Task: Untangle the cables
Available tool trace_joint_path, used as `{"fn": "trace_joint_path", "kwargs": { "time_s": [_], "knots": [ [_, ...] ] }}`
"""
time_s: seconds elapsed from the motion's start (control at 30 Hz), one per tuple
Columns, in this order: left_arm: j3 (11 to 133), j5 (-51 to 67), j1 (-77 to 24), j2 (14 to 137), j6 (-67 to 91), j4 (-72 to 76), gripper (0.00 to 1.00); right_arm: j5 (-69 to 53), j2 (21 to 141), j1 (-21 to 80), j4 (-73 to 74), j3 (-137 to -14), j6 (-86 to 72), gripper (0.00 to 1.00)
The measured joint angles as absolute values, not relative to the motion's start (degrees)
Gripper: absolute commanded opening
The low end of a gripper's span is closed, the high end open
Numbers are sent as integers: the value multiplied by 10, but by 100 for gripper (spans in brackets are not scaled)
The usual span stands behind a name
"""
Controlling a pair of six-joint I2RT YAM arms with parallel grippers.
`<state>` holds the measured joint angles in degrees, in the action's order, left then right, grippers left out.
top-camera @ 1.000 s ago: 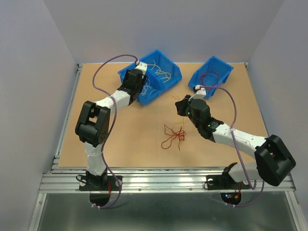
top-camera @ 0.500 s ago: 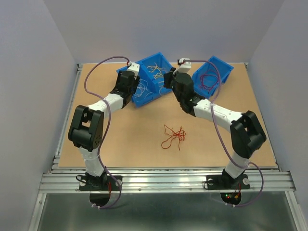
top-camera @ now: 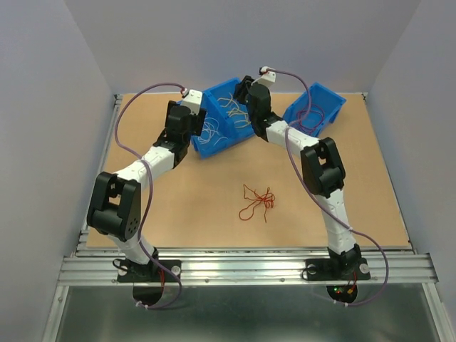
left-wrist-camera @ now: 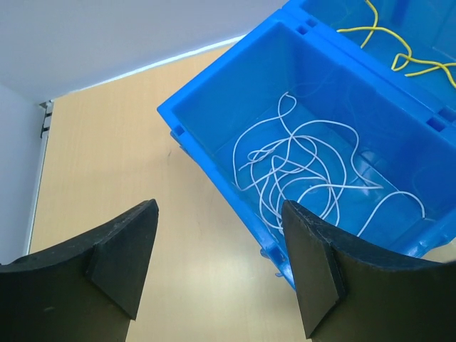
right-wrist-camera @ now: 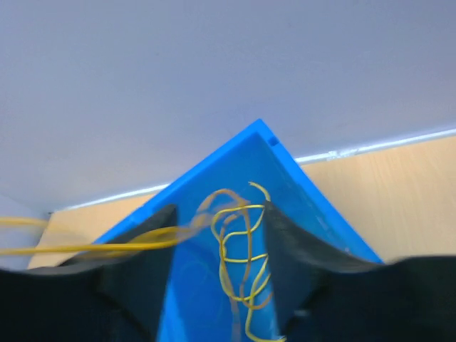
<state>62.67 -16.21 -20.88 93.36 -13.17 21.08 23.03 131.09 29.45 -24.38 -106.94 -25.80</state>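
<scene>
You have the left claw [left-wrist-camera: 219,214] released: its fingers stand wide apart with nothing between them, over the table [top-camera: 178,206] just short of the large blue bin [left-wrist-camera: 228,92]. The white cables [left-wrist-camera: 299,171] lie in loose loops on the floor of the compartment ahead and to the right of that claw, apart from both fingers. Your right claw [right-wrist-camera: 219,210] is over the same bin's far compartment, and its fingers are also parted. The yellow cables [right-wrist-camera: 236,234] curl directly between and below them. One yellow strand runs out past the left finger (the wrist view is too blurred to tell whether it touches). The small blue bin [top-camera: 318,107] sits to that claw's right, with purple strands [top-camera: 308,117] inside. A tangle of red cables [top-camera: 256,201] lies on the table well behind both claws, toward the arm bases, touching neither.
</scene>
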Motion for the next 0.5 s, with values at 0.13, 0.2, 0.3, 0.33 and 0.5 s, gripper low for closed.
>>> {"fn": "trace_joint_path", "kwargs": {
  "time_s": [0.13, 0.2, 0.3, 0.33, 0.5],
  "knots": [
    [624, -160, -209, 931, -132, 216, 82, 224, 1348, 277, -212, -1118, -276, 78],
    [623, -159, -209, 931, -132, 216, 82, 226, 1344, 273, -198, -1118, -283, 78],
    [623, -157, -209, 931, -132, 217, 82, 223, 1312, 272, -186, -1092, -284, 78],
    [622, -156, -209, 931, -132, 217, 82, 221, 1299, 273, -184, -1078, -283, 77],
    [607, -153, -209, 923, -131, 226, 82, 221, 1150, 275, -152, -945, -276, 79]
  ]
}}
